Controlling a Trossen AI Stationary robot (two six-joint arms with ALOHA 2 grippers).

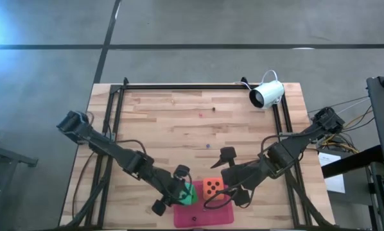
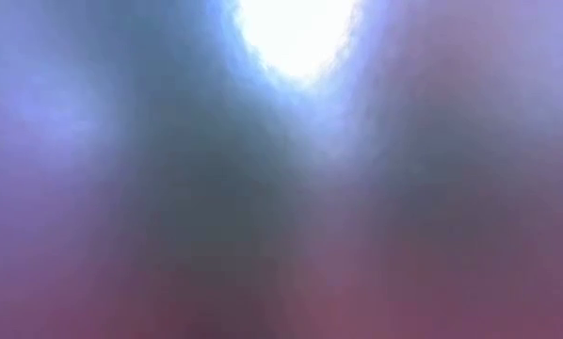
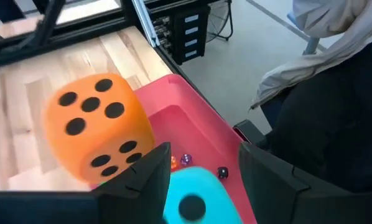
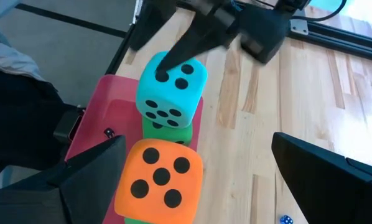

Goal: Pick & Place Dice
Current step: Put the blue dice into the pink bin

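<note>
— Which step is it on?

— Stacking, I'd say. The teal die sits on top of a green die at the tray's edge nearest the middle of the surface. The left pincer straddles the teal one from above, fingers parted, and on one side I can see a slim gap between finger and die. To me that looks like letting go rather than pinching.

— And the orange one?

— The orange die is just beside that stack, at the same edge of the tray, standing as high as the teal one. The right pincer hovers by it on the side away from the stack, spread wide and holding nothing.

— So what does the next move call for?

— My guess is the left arm has to lift straight up off the teal die. One fingertip lies against the die's top edge, so any sideways drag could tip it off the green one or knock it into the orange die right next to it.

— And the right arm?

— It's waiting, I think. With its fingers that wide it could close on the orange die, but it would want the left arm clear of the tray first, since the two are crowded there.
</note>
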